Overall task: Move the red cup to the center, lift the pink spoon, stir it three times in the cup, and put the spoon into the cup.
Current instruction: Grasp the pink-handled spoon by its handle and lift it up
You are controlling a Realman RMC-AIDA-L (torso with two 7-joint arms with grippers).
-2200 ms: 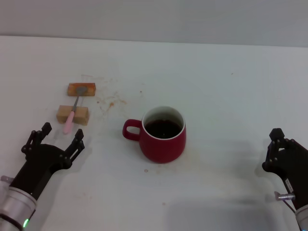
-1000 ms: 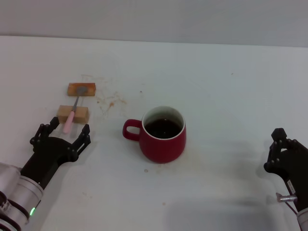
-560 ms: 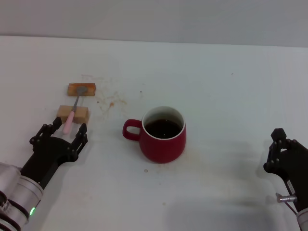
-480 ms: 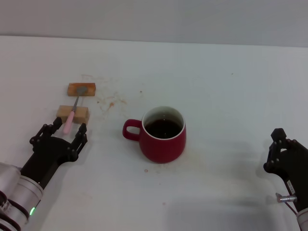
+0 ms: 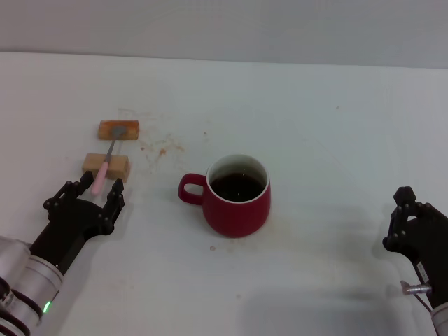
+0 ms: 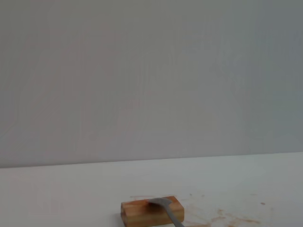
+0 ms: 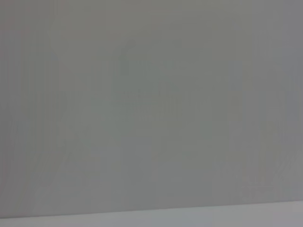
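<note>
The red cup stands near the table's middle with dark liquid inside and its handle pointing left. The pink spoon lies across two tan blocks at the left, its grey bowl on the far block. Its grey bowl also shows in the left wrist view. My left gripper is open just in front of the spoon's pink handle end, its fingers either side of it. My right gripper rests at the right edge, away from the cup.
The two tan blocks, a far one and a near one, carry the spoon; the far one also shows in the left wrist view. Brown stains mark the table between blocks and cup. The right wrist view shows only a grey wall and a strip of white table.
My left gripper has moved forward toward the spoon's handle end and its fingers have narrowed somewhat. The cup, spoon and right arm have not moved.
</note>
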